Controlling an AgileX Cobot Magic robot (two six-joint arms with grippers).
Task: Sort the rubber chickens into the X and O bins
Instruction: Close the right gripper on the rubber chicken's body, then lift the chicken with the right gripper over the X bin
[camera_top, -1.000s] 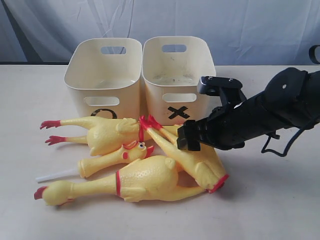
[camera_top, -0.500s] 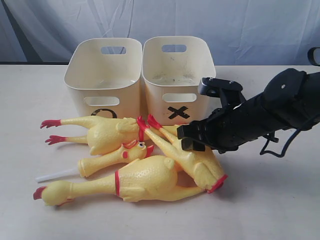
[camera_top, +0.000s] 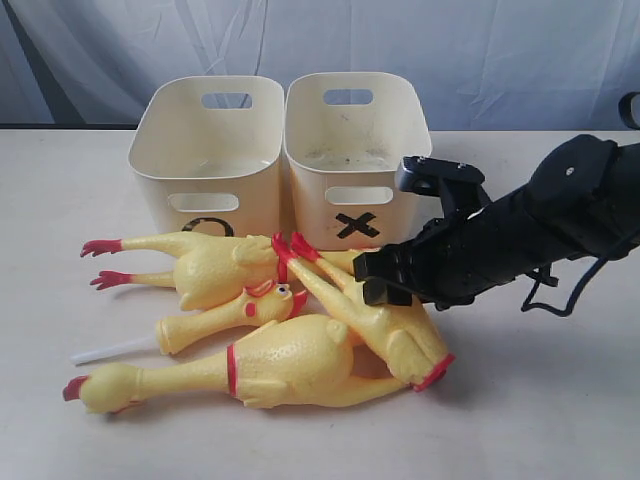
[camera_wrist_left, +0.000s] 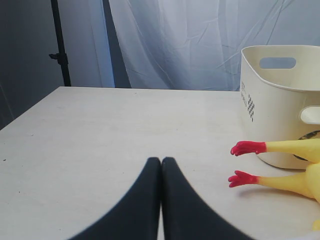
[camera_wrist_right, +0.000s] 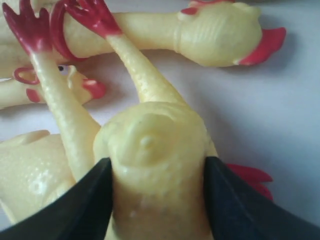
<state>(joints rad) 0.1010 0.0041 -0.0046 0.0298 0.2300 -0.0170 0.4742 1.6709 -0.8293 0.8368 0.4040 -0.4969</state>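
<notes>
**tubs4life:** Which way are the birds lying? Start at the front.

**benchrat:** Nearest is the front chicken (camera_top: 290, 365), a big one stretched left-right across the table (camera_top: 520, 420), head end left. Just behind and right of it is the slanted chicken (camera_top: 395, 335). Its long axis runs diagonally: red collar at the near right, legs reaching back-left, both red feet ending over the back chicken's neck.

**tubs4life:** And the claw's on that one?

**benchrat:** Yep. The right gripper (camera_top: 381, 278) comes in from the right. Its black fingers (camera_wrist_right: 85, 200) sit one on each flank, pinching the fat part of the body (the wrist view is basically all chicken). The legs run straight away from the fingers and the collar end sticks out on the near side. Can't tell if it's off the table at all.

**tubs4life:** The rest?

**benchrat:** The small chicken (camera_top: 215, 322) lies in the middle, beak pointing right, just beside the slanted one's leg. The back chicken (camera_top: 215, 268) lies left-right, feet left, right in front of the O bin (camera_top: 170, 145). The X bin (camera_top: 400, 150) stands beside that one on the right, sides touching.

**tubs4life:** Left arm?

**benchrat:** The left gripper (camera_wrist_left: 161, 162) has its fingers pressed together with nothing between them, over bare table. The back chicken's feet and the O bin are farther off.
</notes>
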